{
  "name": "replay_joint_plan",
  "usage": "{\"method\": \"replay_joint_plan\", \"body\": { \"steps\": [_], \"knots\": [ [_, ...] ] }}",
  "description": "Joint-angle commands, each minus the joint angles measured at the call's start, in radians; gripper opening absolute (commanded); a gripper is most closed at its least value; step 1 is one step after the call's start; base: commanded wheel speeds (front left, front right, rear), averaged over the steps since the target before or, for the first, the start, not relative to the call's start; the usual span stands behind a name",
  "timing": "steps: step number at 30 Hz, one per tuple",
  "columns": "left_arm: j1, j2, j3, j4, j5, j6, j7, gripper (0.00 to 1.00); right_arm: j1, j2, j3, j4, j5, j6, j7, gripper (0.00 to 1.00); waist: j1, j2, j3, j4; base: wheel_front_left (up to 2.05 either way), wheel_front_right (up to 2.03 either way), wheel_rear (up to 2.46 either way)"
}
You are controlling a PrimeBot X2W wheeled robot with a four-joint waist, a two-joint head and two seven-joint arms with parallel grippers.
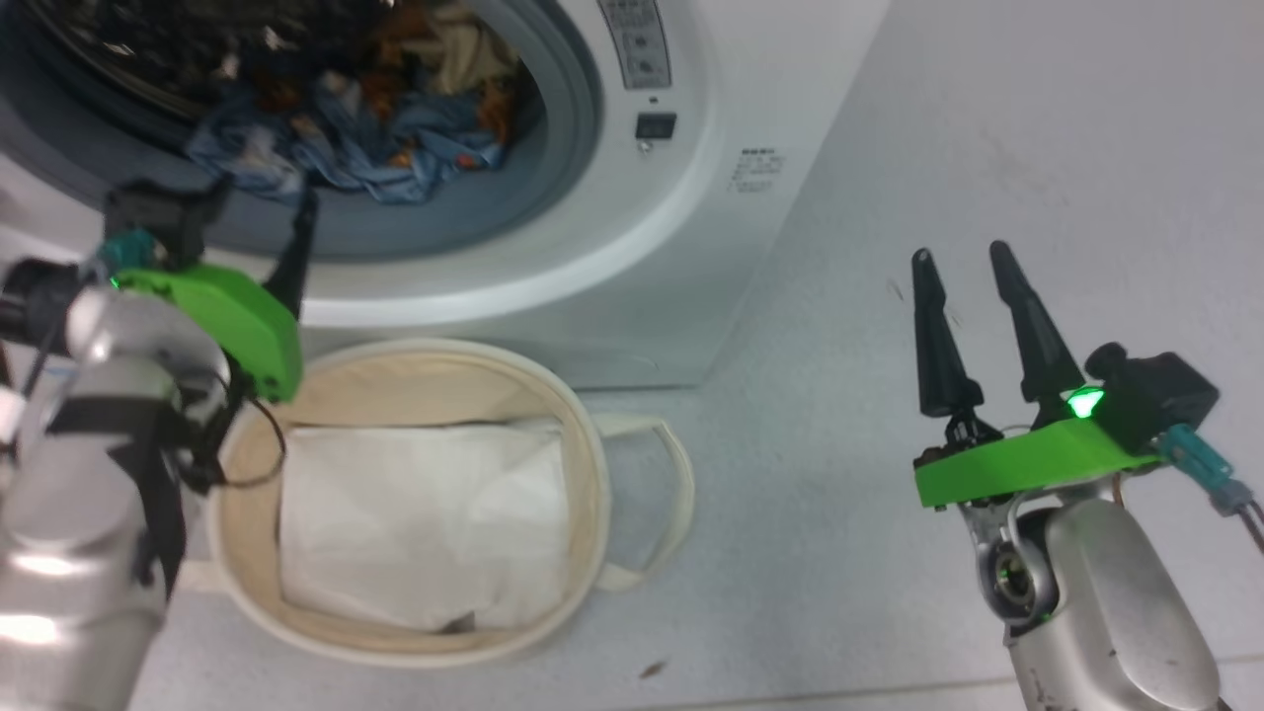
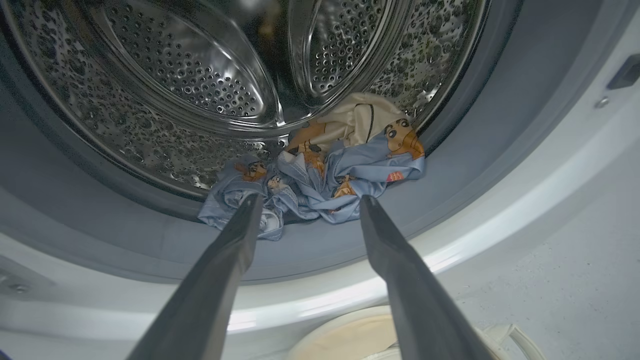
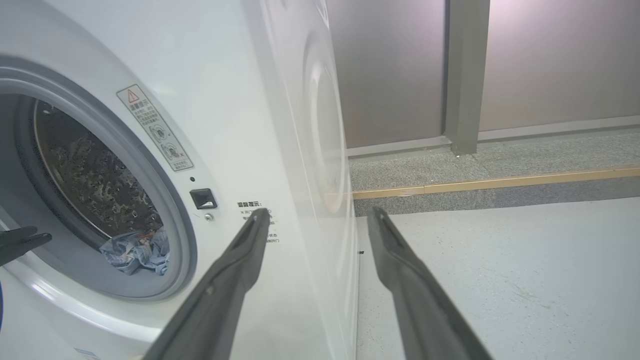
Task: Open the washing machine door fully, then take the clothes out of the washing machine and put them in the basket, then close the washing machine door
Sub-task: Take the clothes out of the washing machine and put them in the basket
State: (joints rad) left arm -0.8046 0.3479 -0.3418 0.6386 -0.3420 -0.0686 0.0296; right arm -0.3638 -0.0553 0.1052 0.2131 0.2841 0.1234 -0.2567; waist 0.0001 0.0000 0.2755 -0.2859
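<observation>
The machine (image 1: 691, 247) opening stands uncovered, so the door step is judged complete and unloading is the step in hand. The clothes (image 2: 320, 175), a bunched heap of blue printed and cream fabric, lie at the bottom front of the drum (image 2: 200, 75) and spill over its lip onto the grey seal (image 2: 450, 200). This position allows a pick without a deep entry. The left gripper (image 2: 310, 200) points into the opening with its 2 fingers spread wide and nothing between them. The tips sit at the front edge of the heap, 1 on each side of the blue folds; contact cannot be confirmed. The wide spread suits a soft, bulky load, since it lets the fingers straddle a fold before closing. The basket (image 1: 583, 425) stands on the floor (image 1: 987, 148) against the machine front, directly below the opening, so each transfer is a short drop. A flat white sheet (image 1: 425, 513) lies in its bottom, and no garment is in it yet. The right gripper (image 1: 963, 255) hangs over the floor to the right of the machine, well apart from the opening, fingers spread and empty. This leaves the opening free for the left arm.
</observation>
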Motion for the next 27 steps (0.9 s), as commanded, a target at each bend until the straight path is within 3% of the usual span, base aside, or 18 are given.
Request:
{"method": "replay_joint_plan", "body": {
  "steps": [1, 14, 20, 27],
  "knots": [
    [-0.091, 0.053, 0.022, 0.021, 0.022, 0.010, 0.014, 1.00, -0.032, 0.005, 0.006, -0.048, 0.012, 0.007, -0.005, 1.00, 0.0000, 0.0000, 0.074, -0.039, 0.00, 0.00, 0.00],
    [-0.422, 0.072, -0.030, 0.296, 0.125, 0.076, 0.043, 1.00, -0.068, 0.005, -0.019, -0.106, 0.039, 0.007, -0.005, 1.00, 0.0000, 0.0000, 0.213, -0.076, 0.00, 0.00, 0.00],
    [-0.527, 0.077, -0.060, 0.413, 0.151, 0.063, 0.067, 1.00, -0.077, 0.005, -0.023, -0.124, 0.051, 0.007, -0.005, 1.00, 0.0000, 0.0000, 0.269, -0.084, 0.00, 0.00, 0.00],
    [-0.616, 0.058, -0.087, 0.516, 0.177, 0.115, 0.094, 1.00, -0.080, 0.005, -0.027, -0.132, 0.058, 0.007, -0.005, 1.00, 0.0000, 0.0000, 0.306, -0.088, 0.00, 0.00, 0.00]
  ]
}}
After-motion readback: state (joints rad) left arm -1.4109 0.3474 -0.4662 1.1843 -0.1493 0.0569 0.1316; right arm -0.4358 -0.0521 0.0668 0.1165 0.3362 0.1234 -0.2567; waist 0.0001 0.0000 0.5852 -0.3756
